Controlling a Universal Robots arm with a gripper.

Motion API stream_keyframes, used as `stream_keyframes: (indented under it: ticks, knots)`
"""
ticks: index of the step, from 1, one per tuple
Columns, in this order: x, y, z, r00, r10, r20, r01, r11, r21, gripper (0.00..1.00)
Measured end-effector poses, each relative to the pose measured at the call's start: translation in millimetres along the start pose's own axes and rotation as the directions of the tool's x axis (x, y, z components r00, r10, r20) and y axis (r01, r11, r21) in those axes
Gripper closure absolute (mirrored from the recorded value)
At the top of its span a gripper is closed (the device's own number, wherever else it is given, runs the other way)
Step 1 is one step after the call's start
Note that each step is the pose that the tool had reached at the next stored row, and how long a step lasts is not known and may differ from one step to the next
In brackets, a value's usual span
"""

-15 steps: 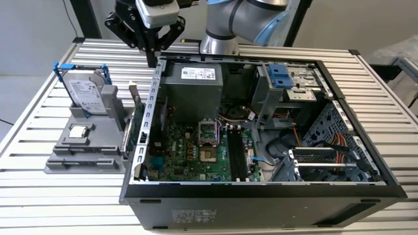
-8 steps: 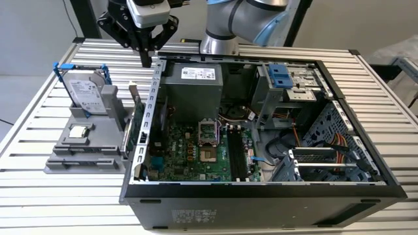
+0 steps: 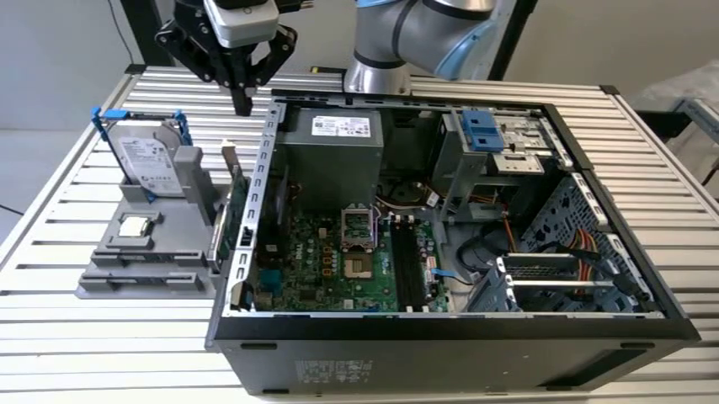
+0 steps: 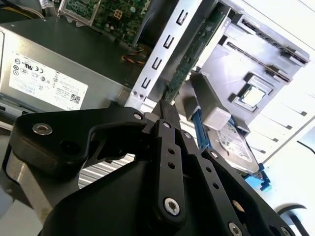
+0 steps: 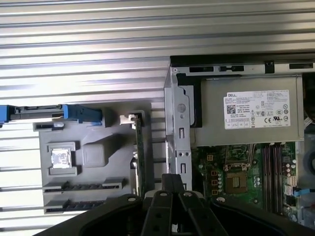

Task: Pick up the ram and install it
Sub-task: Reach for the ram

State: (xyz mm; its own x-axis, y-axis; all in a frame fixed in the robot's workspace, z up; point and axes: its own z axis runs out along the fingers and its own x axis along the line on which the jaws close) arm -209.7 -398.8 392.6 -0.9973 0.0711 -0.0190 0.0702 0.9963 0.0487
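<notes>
Ram (image 3: 222, 220) stands on edge in the gray holder (image 3: 144, 257), left of centre in the exterior view, beside the computer case (image 3: 450, 326). Gripper (image 3: 242, 108) hangs upper left, fingers together, empty. A good grasp likely straddles its thin edge squarely.

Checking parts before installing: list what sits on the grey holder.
On the grey holder: a hard drive standing upright, a small chip lying flat, the ram in the long low slots at the front, and an expansion card on edge nearest the case. The drive's and ram's lower edges sit hidden in slots.
</notes>
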Motion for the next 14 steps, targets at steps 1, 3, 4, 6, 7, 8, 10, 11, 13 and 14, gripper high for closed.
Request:
stream_keyframes:
  ticks: [1, 3, 4, 6, 7, 8, 10, 11, 13, 14]
  knots:
    - [1.4, -0.1, 0.0, 1.0, 0.0, 0.0, 0.0, 1.0, 0.0, 1.0]
    - [3.9, -0.3, -0.1, 1.0, 0.0, 0.0, 0.0, 1.0, -0.0001, 1.0]
    - [5.1, -0.4, -0.1, 1.0, 0.0, 0.0, 0.0, 1.0, 0.0, 1.0]
    - [7.5, -0.5, -0.1, 1.0, 0.0, 0.0, 0.0, 1.0, -0.0001, 1.0]
    - [8.7, -0.6, -0.2, 1.0, 0.0, 0.0, 0.0, 1.0, 0.0, 1.0]
    - [10.0, -0.7, -0.2, 1.0, 0.0, 0.0, 0.0, 1.0, 0.0, 1.0]
    - [12.4, -0.9, -0.2, 1.0, 0.0, 0.0001, 0.0, 1.0, -0.0001, 1.0]
    - [13.6, -0.9, -0.3, 1.0, 0.0, 0.0, 0.0, 1.0, 0.0, 1.0]
    - [15.9, -1.1, -0.3, 1.0, 0.0, 0.0, 0.0, 1.0, 0.0, 1.0]
    - [16.9, -1.2, -0.3, 1.0, 0.0, 0.0, 0.0, 1.0, -0.0001, 1.0]
